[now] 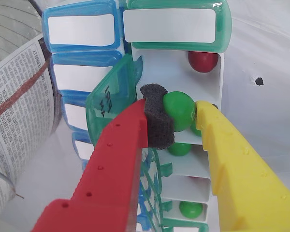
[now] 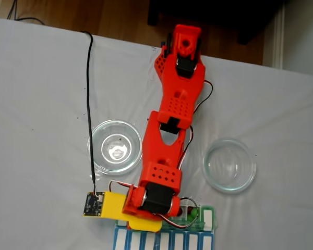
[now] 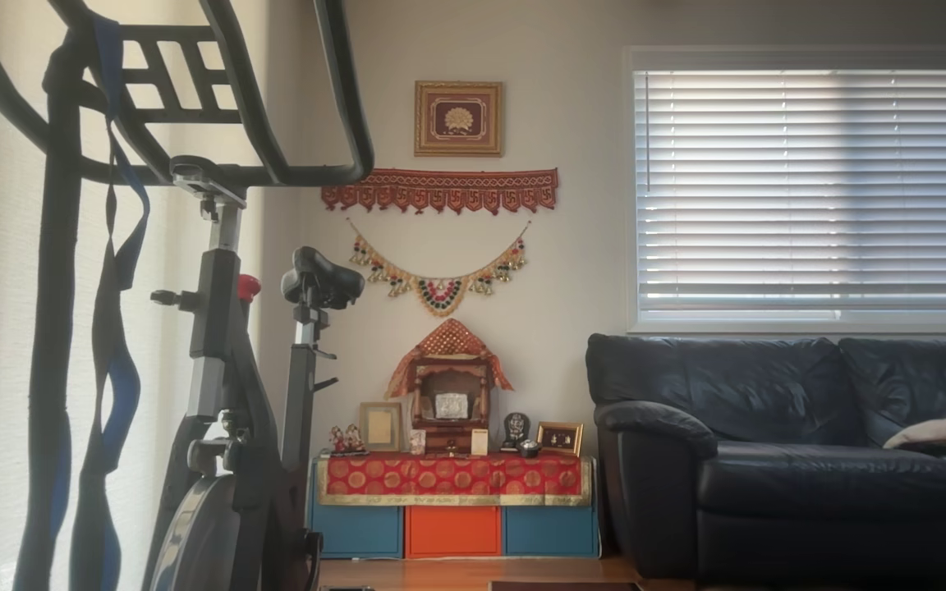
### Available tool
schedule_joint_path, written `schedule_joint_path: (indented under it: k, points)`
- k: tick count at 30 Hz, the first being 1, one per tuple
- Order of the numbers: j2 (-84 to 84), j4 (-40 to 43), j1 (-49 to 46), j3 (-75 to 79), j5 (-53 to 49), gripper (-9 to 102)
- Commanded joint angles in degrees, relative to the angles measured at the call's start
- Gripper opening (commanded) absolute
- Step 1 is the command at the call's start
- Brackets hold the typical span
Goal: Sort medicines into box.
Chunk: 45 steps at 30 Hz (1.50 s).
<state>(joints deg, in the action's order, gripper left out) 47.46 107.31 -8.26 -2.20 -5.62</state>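
Observation:
In the wrist view my gripper [image 1: 180, 115], one red finger with a black foam pad [image 1: 157, 121] and one yellow finger [image 1: 217, 145], is shut on a glossy green medicine ball [image 1: 178, 108]. The ball hangs just above the open white compartments of the green-lidded box [image 1: 157, 67]. A dark red ball [image 1: 202, 60] lies in the compartment beyond it. Green balls lie in nearer compartments [image 1: 179, 149] [image 1: 190, 209]. An open green lid [image 1: 113, 96] stands up to the left. In the fixed view the red arm [image 2: 164, 151] reaches down over the box [image 2: 204, 216], hiding the fingertips.
The blue-lidded row [image 1: 79, 29] [image 2: 161, 241] runs alongside the box. Two clear glass dishes [image 2: 115, 147] [image 2: 229, 165] flank the arm on the white cloth. Newspaper [image 1: 14, 121] lies at the wrist view's left. The other view shows a living room.

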Motion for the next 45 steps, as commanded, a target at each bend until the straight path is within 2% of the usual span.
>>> schedule_joint_path:
  k: [1,23,34,42,45]
  points:
    - [1.93,2.02,1.41,5.19,-0.53,7]
    - [-0.70,2.02,0.62,9.58,-1.14,13]
    - [1.41,2.02,0.62,5.62,-2.20,16]
    - [2.37,2.02,0.53,4.39,-2.46,14]
    - [3.87,2.02,0.53,1.76,-2.99,9]
